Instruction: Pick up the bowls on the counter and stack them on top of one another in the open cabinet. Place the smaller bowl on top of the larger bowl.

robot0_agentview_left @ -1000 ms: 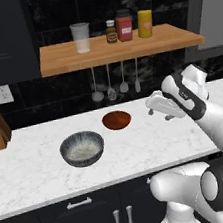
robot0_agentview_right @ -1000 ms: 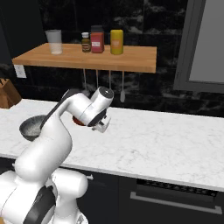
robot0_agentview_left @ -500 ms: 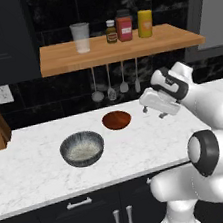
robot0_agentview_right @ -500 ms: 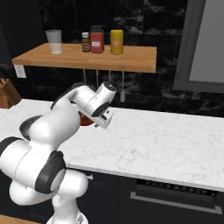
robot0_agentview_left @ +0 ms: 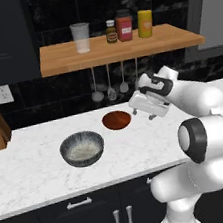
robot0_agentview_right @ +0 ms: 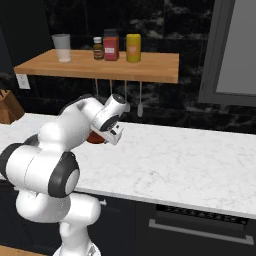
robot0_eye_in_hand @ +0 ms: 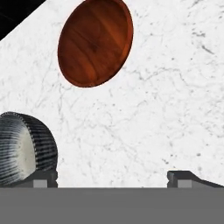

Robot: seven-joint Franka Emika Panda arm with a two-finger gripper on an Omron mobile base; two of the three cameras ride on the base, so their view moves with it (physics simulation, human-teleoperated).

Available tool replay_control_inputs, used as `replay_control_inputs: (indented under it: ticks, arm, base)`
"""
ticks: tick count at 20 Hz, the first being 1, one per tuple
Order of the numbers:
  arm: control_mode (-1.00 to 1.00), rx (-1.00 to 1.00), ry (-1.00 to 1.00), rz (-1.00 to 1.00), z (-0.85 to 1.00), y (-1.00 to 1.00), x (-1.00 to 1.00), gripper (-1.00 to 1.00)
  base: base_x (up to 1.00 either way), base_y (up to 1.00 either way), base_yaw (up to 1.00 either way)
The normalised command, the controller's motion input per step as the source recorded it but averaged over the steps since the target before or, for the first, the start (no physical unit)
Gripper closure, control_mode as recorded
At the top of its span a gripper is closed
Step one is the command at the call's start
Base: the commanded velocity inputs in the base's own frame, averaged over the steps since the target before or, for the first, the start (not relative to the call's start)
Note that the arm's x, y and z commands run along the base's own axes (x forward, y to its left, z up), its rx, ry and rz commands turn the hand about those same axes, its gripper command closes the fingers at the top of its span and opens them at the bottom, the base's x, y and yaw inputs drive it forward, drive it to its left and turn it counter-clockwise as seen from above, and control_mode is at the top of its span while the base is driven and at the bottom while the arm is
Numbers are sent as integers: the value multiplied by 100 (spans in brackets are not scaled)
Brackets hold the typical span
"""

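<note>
Hand view: glossy reddish-brown smaller bowl (robot0_eye_in_hand: pixel 95 41).

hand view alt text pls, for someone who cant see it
A small reddish-brown bowl lies empty on the white marble counter, ahead of the open gripper, which holds nothing. The mottled grey bowl sits at the lower left, beside one fingertip.

The white arm is folding forward at its elbow, its gripper (robot0_agentview_left: pixel 143 112) hovering tilted downward, fingers (robot0_eye_in_hand: pixel 183 177) spread wide apart, holding nothing.

smaller bowl (robot0_agentview_right: pixel 96 138) in plain view, larger bowl (robot0_eye_in_hand: pixel 24 148) edge-cut — hand view
</note>
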Motion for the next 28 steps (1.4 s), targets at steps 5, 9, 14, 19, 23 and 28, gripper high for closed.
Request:
replay_control_inputs:
  ticks: [5, 9, 14, 19, 23, 28]
  arm:
    - [-100, 0, 0, 0, -21, 23, 33, -100]
    - [-100, 0, 0, 0, -16, 0, 27, -100]
    - [-100, 0, 0, 0, -32, -9, 40, -100]
    - [-100, 0, 0, 0, -28, 0, 54, -100]
    - [-100, 0, 1, 0, -26, 0, 56, -100]
    - [-100, 0, 1, 0, -29, 0, 47, -100]
  base:
    - [0, 0, 0]
    - [0, 0, 0]
    - [0, 0, 0]
    - [0, 0, 0]
    - [0, 0, 0]
    - [0, 0, 0]
